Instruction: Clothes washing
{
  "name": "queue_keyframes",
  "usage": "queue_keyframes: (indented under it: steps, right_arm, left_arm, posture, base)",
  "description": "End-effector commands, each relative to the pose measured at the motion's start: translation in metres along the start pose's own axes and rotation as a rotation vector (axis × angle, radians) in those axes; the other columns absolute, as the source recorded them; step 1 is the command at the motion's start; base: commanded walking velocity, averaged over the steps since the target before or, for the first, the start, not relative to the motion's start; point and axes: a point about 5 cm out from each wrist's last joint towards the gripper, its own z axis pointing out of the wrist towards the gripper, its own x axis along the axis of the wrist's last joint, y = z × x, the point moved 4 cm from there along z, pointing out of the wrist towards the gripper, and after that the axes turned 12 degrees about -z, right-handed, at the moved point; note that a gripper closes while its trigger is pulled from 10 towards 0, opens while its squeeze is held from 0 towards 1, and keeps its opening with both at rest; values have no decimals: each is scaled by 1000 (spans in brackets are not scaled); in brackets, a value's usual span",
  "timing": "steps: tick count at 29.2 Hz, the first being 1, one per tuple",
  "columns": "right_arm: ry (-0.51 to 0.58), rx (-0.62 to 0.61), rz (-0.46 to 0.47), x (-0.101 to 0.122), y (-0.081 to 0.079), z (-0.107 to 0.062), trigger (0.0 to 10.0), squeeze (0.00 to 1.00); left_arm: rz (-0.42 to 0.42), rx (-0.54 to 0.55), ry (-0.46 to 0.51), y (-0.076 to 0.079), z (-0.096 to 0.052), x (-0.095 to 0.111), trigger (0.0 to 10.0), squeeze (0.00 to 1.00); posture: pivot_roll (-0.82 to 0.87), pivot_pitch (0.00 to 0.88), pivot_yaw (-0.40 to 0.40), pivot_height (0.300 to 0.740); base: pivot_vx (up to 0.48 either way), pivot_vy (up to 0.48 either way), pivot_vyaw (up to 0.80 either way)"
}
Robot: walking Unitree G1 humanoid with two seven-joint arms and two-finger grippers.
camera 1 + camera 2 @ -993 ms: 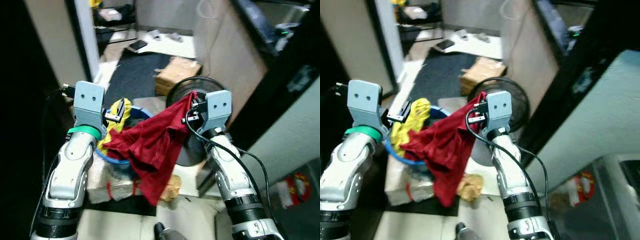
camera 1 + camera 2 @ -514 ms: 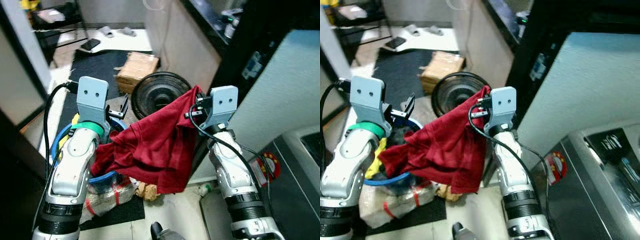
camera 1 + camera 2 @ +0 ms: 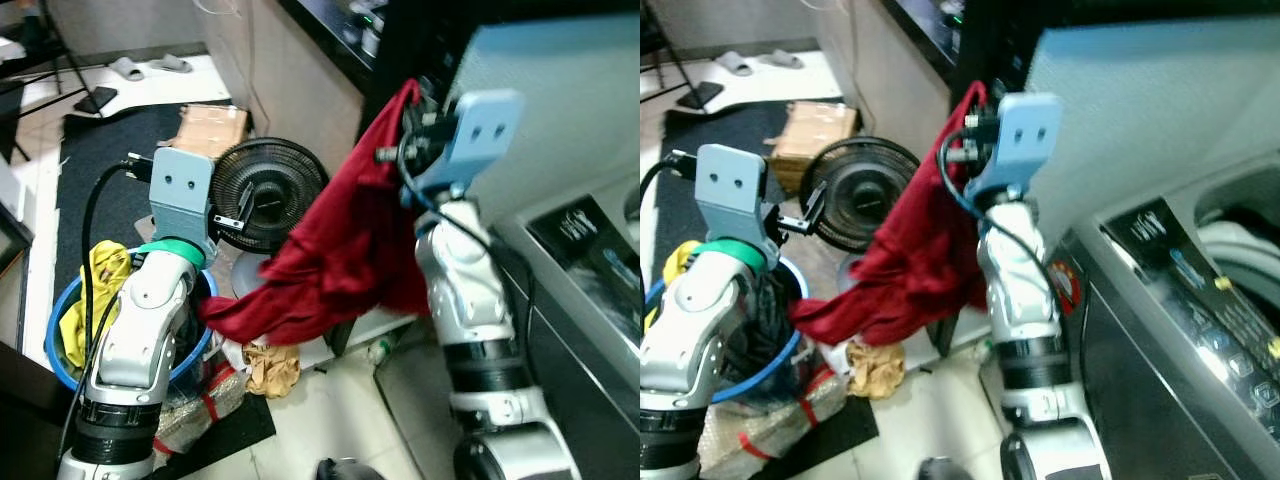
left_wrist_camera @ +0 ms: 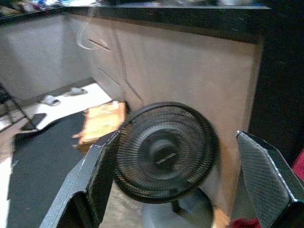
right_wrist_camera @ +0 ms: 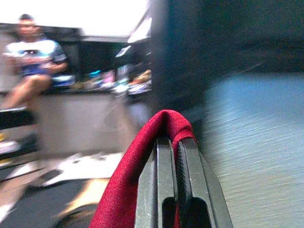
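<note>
Right gripper (image 5: 175, 156) is up high, fingers clenched on one end of the red garment (image 3: 345, 260), raised next to the pale wall and dark doorway edge. Cloth drapes over the fingertips in the right wrist view, then hangs down in a long bunch across the robot's front, lowest fold near the left forearm. Left gripper (image 3: 240, 215) is released, fingers (image 4: 97, 180) spread wide w/ nothing between them, pointing at the black floor fan (image 3: 268, 192). Fan stands on the floor by the cabinet side. Below the left arm: blue laundry basket (image 3: 55, 345) w/ a yellow cloth (image 3: 95, 290) in it. Washing machine (image 3: 1200, 330) on the robot's right, lid open, control panel facing up. Cardboard box (image 3: 210, 125) on the dark mat behind the fan. A person sits far off in the right wrist view, blurred.
</note>
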Motion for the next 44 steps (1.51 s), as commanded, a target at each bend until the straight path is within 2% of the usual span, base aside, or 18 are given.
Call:
queue_keyframes:
  steps: [1,5,6,7,8,9,10,11,12,15,18,20,21,25,27,32,34,44]
  right_arm:
    - [136,-108,-15,37,31,10,10000,0]
    - [156,-114,-13,43,34,12,10000,0]
    - [195,-116,-13,56,36,13,10000,0]
    - [195,-116,-13,56,36,13,10000,0]
    - [270,-120,-8,79,38,16,10000,0]
    - [270,-120,-8,79,38,16,10000,0]
    - [338,-118,-12,100,37,17,10000,0]
    - [338,-118,-12,100,37,17,10000,0]
    - [386,-112,-16,113,36,17,10000,0]
    - [412,-91,4,121,31,17,10000,0]
    - [412,-91,4,121,31,17,10000,0]
    - [417,-73,43,125,24,16,10000,0]
    - [417,-73,43,125,24,16,10000,0]
    - [426,-67,65,128,21,15,10000,0]
    - [425,-60,74,129,19,15,10000,0]
    - [413,-53,73,126,17,14,10000,0]
    - [377,-40,63,117,12,13,10000,0]
    - [288,-32,46,97,9,15,10000,0]
  left_arm:
    - [2,-8,2,2,-1,0,10000,0]
    - [3,-8,3,1,-1,0,10000,0]
    - [3,-7,3,1,-1,0,10000,0]
    - [3,-7,3,1,-1,0,10000,0]
    - [2,-7,2,1,-1,0,10000,0]
    - [2,-7,2,1,-1,0,10000,0]
    - [0,-10,2,2,0,0,10000,0]
    - [0,-10,2,2,0,0,10000,0]
    - [-2,-14,5,4,1,1,10000,0]
    - [-6,-17,24,4,2,8,10000,0]
    - [-6,-17,24,4,2,8,10000,0]
    - [-13,-19,80,2,3,27,10000,0]
    - [-13,-19,80,2,3,27,10000,0]
    - [-17,-35,144,5,5,48,10000,0]
    - [7,-64,211,11,5,68,10000,0]
    - [14,-81,233,13,5,74,10000,0]
    - [10,-93,249,15,4,80,10000,0]
    - [4,-94,238,17,5,77,10000,0]
  posture:
    - [74,37,13,740]
    - [74,37,13,740]
    - [69,36,15,740]
    - [69,36,15,740]
    - [65,36,18,740]
    - [65,36,18,740]
    - [65,36,18,740]
    - [65,36,18,740]
    - [65,36,19,740]
    - [68,39,15,740]
    - [68,39,15,740]
    - [71,41,12,740]
    - [71,41,12,740]
    - [71,41,12,740]
    - [67,42,11,740]
    - [70,42,10,740]
    - [70,44,11,740]
    - [70,44,11,740]
  base:
    - [0,0,-800]
    - [0,0,-800]
    - [0,0,-800]
    - [0,0,-800]
    - [0,0,-800]
    - [0,0,-800]
    - [0,0,-800]
    - [0,0,-800]
    - [0,0,0]
    - [0,0,0]
    - [0,0,0]
    - [0,0,-800]
    - [0,0,-800]
    - [0,0,-800]
    - [0,0,-800]
    - [0,0,-800]
    - [0,0,-800]
    - [0,0,-523]
